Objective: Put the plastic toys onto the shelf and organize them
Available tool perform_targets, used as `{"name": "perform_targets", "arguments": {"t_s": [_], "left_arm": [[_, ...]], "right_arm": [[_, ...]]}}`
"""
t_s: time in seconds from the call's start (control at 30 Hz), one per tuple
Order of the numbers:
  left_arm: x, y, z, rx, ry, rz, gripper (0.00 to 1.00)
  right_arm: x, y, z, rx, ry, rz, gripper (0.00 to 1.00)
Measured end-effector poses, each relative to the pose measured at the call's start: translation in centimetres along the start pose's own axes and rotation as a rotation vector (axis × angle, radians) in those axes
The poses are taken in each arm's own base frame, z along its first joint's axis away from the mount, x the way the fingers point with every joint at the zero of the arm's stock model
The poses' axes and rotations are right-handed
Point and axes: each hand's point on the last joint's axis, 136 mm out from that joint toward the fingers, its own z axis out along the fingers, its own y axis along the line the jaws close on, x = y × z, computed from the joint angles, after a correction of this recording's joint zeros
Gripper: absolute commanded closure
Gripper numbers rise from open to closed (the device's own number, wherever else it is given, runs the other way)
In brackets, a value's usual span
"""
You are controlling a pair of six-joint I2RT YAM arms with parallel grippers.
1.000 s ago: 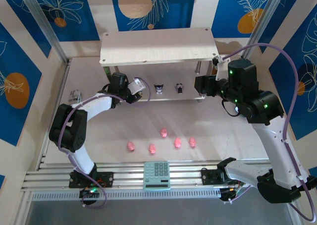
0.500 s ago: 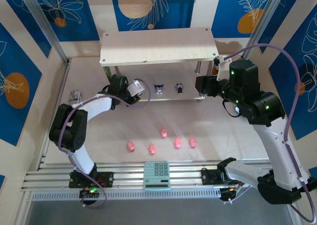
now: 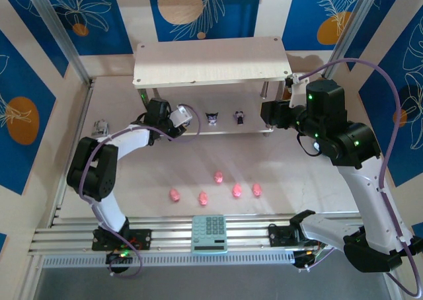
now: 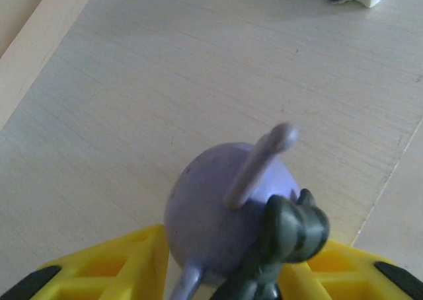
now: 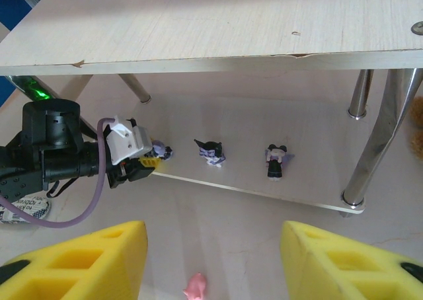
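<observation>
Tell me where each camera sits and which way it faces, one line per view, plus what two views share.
Top external: above and behind left arm and right arm, looking down on the table, shelf and pigs.
Left wrist: on the left arm, looking down at the lower board; left fingers flank a purple figurine.
Right wrist: on the right arm, facing the shelf front; right fingers spread, empty.
Shared: right wrist also shows that figurine at the left fingers.

light: bright, even, overhead | shadows: soft, under shelf [image 3: 211,61] | blur: left wrist close-up out of focus
</observation>
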Motion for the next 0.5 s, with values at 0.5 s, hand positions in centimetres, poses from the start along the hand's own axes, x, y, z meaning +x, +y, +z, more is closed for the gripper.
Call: {"name": "perform_targets", "arguments": {"t_s": [0.5], "left_arm": [[0.08, 0.45, 0.0, -0.009, 0.008, 0.003, 0.55]], "right_arm": [[0.0, -0.15, 0.18, 0.007, -0.002, 0.0, 0.43]]}}
